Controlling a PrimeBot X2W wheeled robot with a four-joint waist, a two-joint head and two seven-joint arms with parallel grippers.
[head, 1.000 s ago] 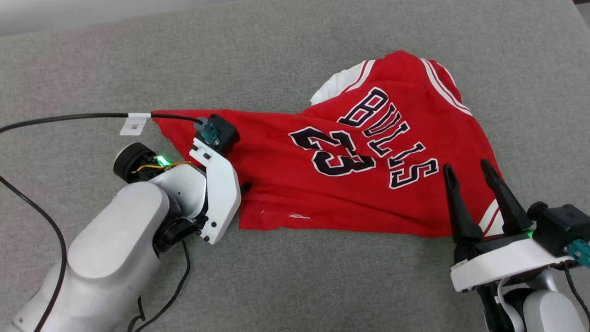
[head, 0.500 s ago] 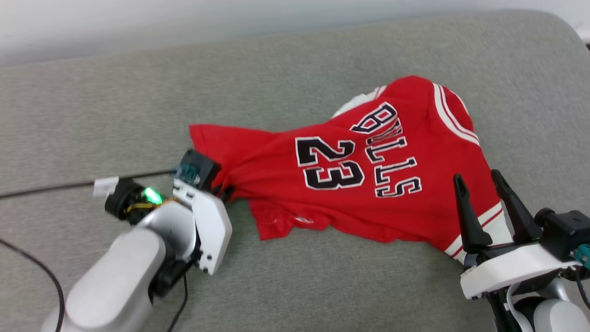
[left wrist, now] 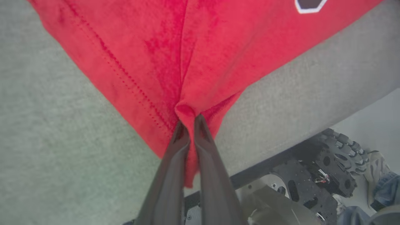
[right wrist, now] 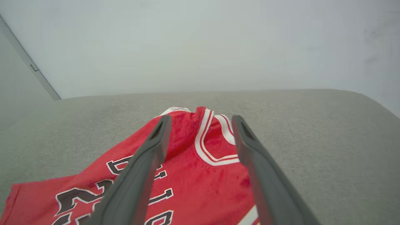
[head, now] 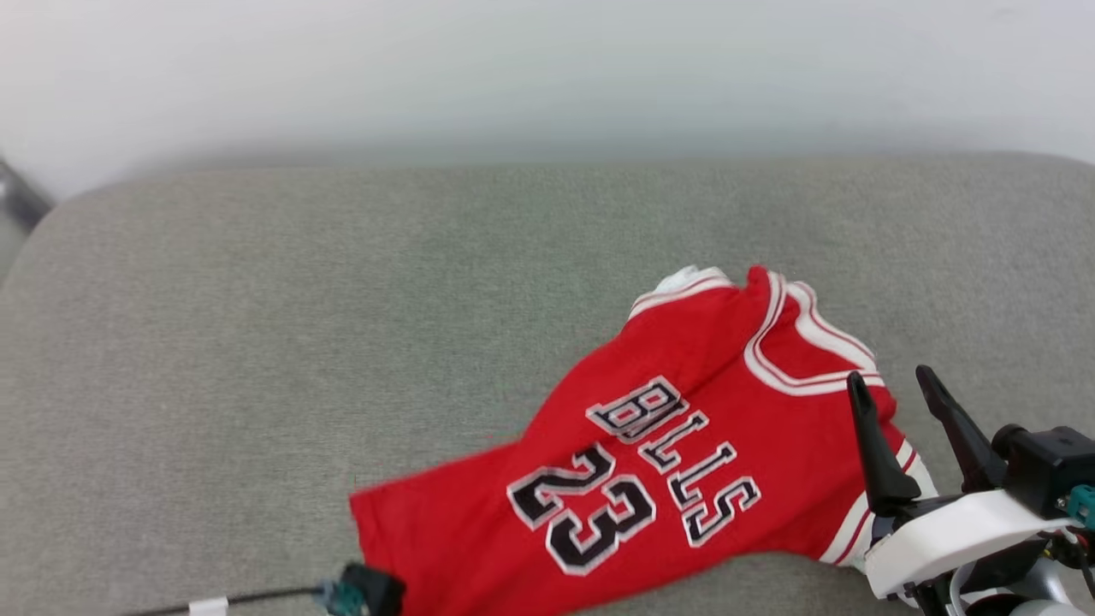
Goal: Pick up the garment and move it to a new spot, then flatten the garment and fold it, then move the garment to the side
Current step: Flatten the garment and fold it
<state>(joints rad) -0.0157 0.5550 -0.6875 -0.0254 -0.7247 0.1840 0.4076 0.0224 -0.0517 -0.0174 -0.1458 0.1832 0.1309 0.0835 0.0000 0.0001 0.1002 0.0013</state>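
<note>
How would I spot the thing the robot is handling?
Find the wide grey fabric-covered surface. Rumpled on its near right part lies a red jersey-style shirt. Its striped white trim and black number 23 set it apart.

The counter [head: 257, 342] carries a grey, felt-like covering with a fine grain and rounded far corners. A plain pale wall [head: 547, 68] stands directly behind its far edge. At the far left, a dark slanted strip [head: 17, 201] runs down the wall toward the counter's corner. Beyond the counter's near edge lies a pale floor [left wrist: 375, 122]. A person's light shoe [left wrist: 376, 168] and blue denim trouser leg [left wrist: 386, 190] are there.
</note>
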